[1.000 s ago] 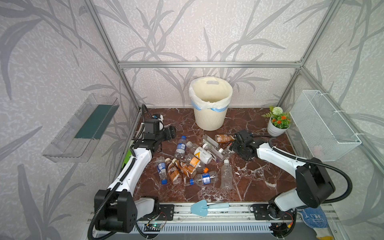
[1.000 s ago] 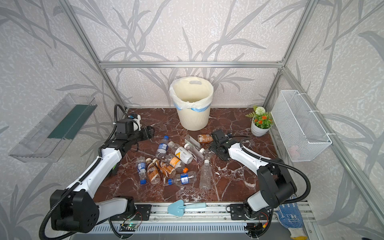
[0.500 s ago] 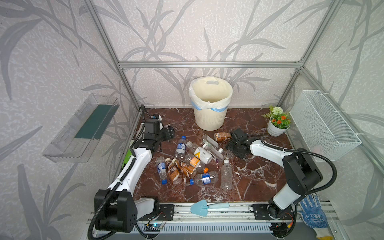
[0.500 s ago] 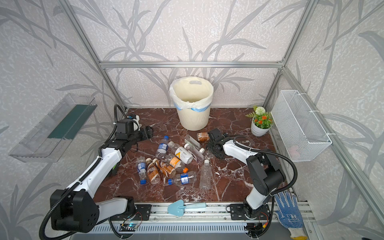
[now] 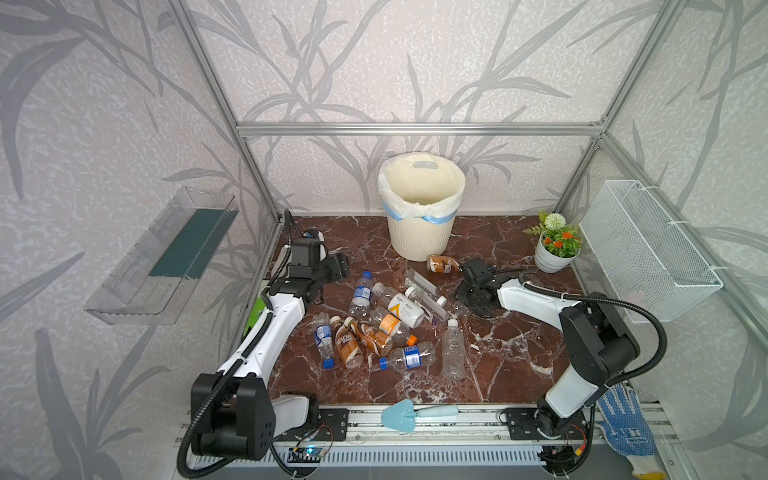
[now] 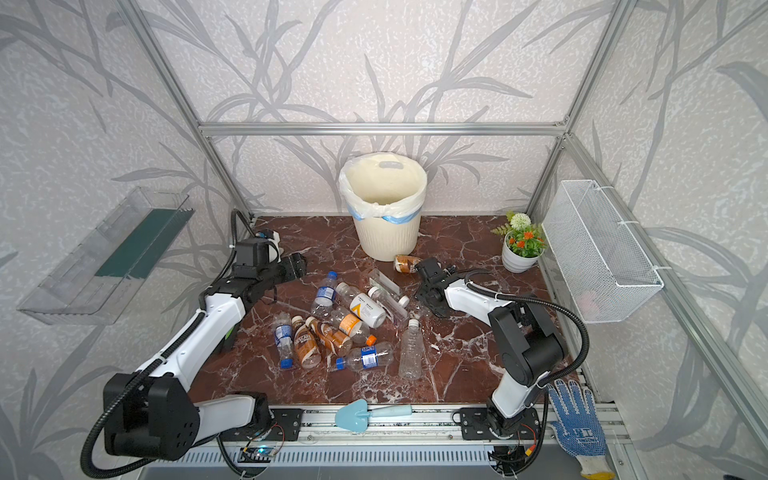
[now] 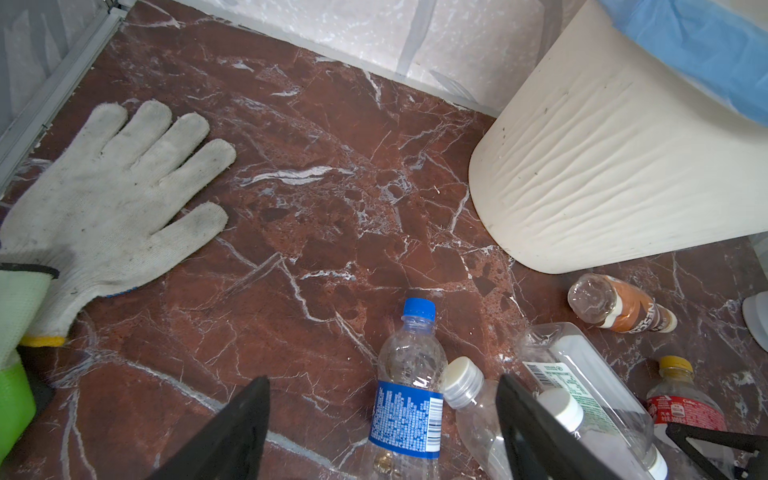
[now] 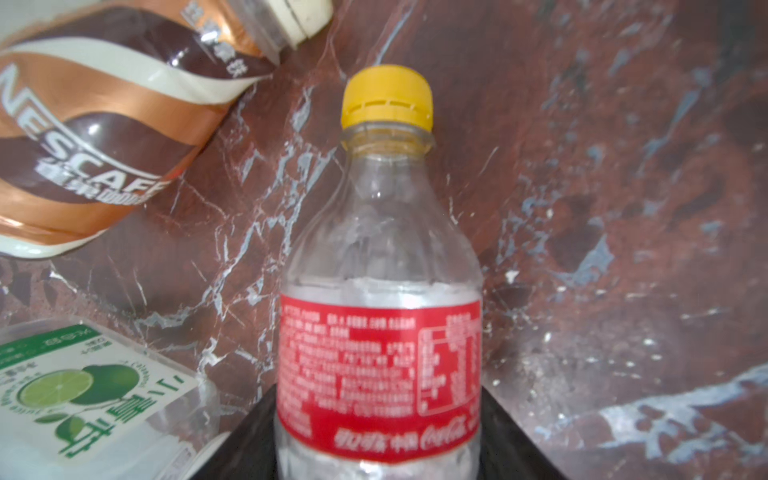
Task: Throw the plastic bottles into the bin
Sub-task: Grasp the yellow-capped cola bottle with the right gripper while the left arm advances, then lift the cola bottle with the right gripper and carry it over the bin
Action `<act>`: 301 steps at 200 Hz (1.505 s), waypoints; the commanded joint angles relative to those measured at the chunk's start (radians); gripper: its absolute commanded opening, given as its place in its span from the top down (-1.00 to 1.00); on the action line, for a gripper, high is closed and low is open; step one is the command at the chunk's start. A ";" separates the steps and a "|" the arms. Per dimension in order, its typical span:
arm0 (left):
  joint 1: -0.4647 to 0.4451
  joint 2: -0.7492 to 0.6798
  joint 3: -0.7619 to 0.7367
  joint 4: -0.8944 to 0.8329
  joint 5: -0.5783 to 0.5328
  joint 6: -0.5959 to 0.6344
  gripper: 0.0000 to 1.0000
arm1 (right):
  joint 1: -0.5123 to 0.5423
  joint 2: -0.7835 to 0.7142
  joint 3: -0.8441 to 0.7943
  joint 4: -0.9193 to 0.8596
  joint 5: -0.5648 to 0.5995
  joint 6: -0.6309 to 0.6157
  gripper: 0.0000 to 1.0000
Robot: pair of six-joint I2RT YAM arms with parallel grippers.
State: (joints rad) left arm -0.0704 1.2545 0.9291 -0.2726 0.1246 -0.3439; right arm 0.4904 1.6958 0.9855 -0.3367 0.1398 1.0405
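On the red marble floor (image 5: 498, 353), the plastic bottles (image 5: 374, 324) are found lying on their sides in a loose heap between the two arms. The bin (image 5: 419, 237) is seen upright against the back wall in both top views, just behind the heap, its white liner folded over the rim.

The right gripper (image 8: 376, 388) is lowered at the heap's far right edge, near the foot of the bin. In the right wrist view its two dark fingers are pressed against both sides of a red-labelled bottle (image 8: 378, 249) with a yellow cap, at the level of the label. Whether that bottle is clear of the floor cannot be told. A brown-labelled bottle (image 8: 95, 137) lies just beside it, close to the bin wall, and a square lime-labelled bottle (image 8: 83, 386) lies on the other near side.

The left gripper (image 7: 382, 379) is held above the floor at the heap's left edge with its fingers spread wide and nothing gripped. A blue-labelled bottle (image 7: 409, 390) with a blue cap lies on the floor below the gap. A white glove (image 7: 104, 208) is noted flat on the floor by the left frame rail, well apart from the heap.
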 commanded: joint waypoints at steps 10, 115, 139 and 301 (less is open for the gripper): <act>-0.002 0.004 0.027 -0.018 -0.017 0.003 -0.69 | -0.011 -0.001 -0.010 0.012 0.046 -0.062 -0.23; -0.003 -0.024 0.011 -0.020 -0.105 -0.020 -0.68 | -0.047 -0.177 -0.099 0.172 0.017 -0.377 -0.08; -0.003 -0.077 -0.020 -0.035 -0.186 -0.061 -0.68 | -0.051 -0.303 -0.161 0.254 0.014 -0.521 -0.08; -0.002 -0.622 -0.398 -0.170 -0.246 -0.367 -0.68 | -0.050 -0.156 0.777 0.174 -0.391 -0.990 -0.07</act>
State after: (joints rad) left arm -0.0704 0.6708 0.5583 -0.4133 -0.1158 -0.6521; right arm 0.4408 1.2514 1.3357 0.2665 -0.0830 0.0158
